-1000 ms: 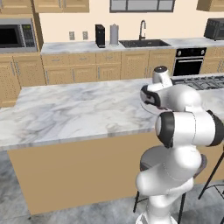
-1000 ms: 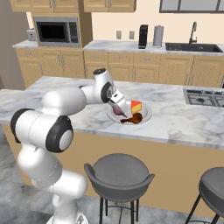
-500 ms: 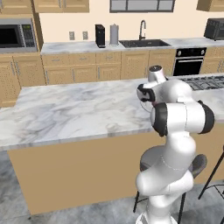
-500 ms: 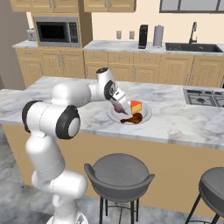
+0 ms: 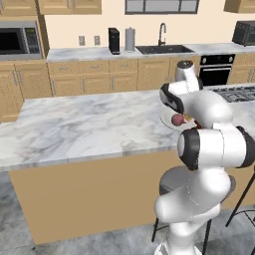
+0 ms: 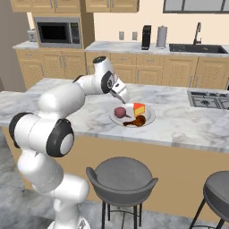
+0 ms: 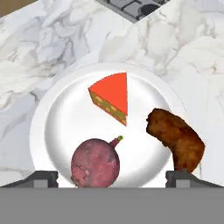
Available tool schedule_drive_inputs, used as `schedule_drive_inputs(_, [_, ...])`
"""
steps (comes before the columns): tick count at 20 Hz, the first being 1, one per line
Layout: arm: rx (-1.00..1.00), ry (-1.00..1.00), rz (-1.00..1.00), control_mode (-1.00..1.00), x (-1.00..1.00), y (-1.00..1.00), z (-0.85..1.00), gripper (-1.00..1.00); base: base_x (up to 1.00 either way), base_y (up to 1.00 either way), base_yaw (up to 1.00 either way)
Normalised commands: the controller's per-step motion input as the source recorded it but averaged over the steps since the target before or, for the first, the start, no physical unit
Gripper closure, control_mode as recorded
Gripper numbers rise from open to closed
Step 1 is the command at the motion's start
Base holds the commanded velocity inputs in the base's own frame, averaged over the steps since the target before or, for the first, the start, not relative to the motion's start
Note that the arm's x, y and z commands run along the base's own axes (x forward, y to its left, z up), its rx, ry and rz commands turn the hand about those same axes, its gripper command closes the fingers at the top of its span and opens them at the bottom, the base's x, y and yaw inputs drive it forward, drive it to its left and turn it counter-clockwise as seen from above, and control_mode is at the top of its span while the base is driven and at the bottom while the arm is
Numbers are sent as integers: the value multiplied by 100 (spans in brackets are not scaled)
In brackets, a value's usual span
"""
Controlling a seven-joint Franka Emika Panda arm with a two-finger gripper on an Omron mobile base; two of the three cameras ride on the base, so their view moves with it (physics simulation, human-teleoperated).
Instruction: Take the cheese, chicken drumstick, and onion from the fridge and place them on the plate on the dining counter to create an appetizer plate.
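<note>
Three food pieces lie on the flat round pale grey-white plate (image 7: pixel 52 113), which sits on the white-grey marbled stone surface (image 5: pixel 84 124) right of centre in the left base view. In the hand view, the orange-yellow cheese wedge with its reddish rind face (image 7: pixel 111 97) is near the plate's middle, the dark reddish-purple onion ball (image 7: pixel 95 162) sits at lower centre, and the dark brown chicken drumstick (image 7: pixel 177 140) curves along the right rim; all three are apart from one another. The two-finger end effector (image 7: pixel 112 180) hovers just above the onion with its fingertips (image 7: pixel 41 178) spread wide on either side, pinching nothing. The onion looks light, firm and round, so it would likely roll if nudged; a hold across its widest part would suit it best. The cheese appears stiff, with flat sides that would take a squeeze well. The drumstick seems irregular and perhaps slick; its thick end offers the surest purchase. Judging by this arrangement, the appetizer plate looks complete.
</note>
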Motion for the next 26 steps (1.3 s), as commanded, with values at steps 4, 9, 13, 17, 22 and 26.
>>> schedule_drive_inputs(4, [-1,-19,0,-100,-99,16,83,-100,0,0,0])
schedule_drive_inputs(9, [0,-4,2,-100,-100,47,15,-100,0,0,0])
schedule_drive_inputs(13, [0,0,9,-100,-100,60,14,-100,0,0,0])
schedule_drive_inputs(17, [1,3,21,-100,-92,68,47,-100,0,0,0])
schedule_drive_inputs(22, [5,11,29,-100,-61,68,58,-100,0,0,0])
schedule_drive_inputs(26, [4,9,26,-100,-37,59,40,-100,0,0,0])
